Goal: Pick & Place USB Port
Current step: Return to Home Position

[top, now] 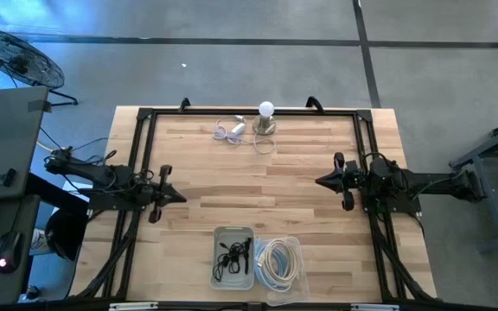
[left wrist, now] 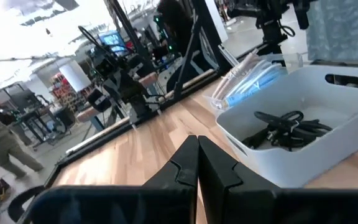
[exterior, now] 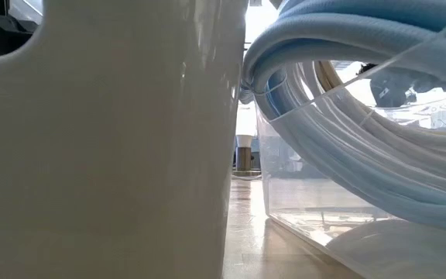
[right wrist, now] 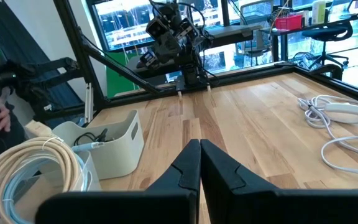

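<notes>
A white USB hub with a looped white cable [top: 232,131] [right wrist: 342,110] lies flat on the wooden table near its far edge, beside a small lamp with a round bulb [top: 266,119]. My left gripper [top: 180,197] [left wrist: 197,152] hovers shut over the table's left middle, touching nothing. My right gripper [top: 319,181] [right wrist: 199,154] hovers shut over the right middle, also touching nothing. Both are well clear of the hub.
At the near edge stand a white bin [top: 233,257] [left wrist: 328,106] holding black cables [left wrist: 284,129] and a clear container [top: 277,263] [exterior: 339,194] with a coiled pale cable [right wrist: 36,162]. A black frame [top: 145,117] rims the table. Bare wood lies between the arms.
</notes>
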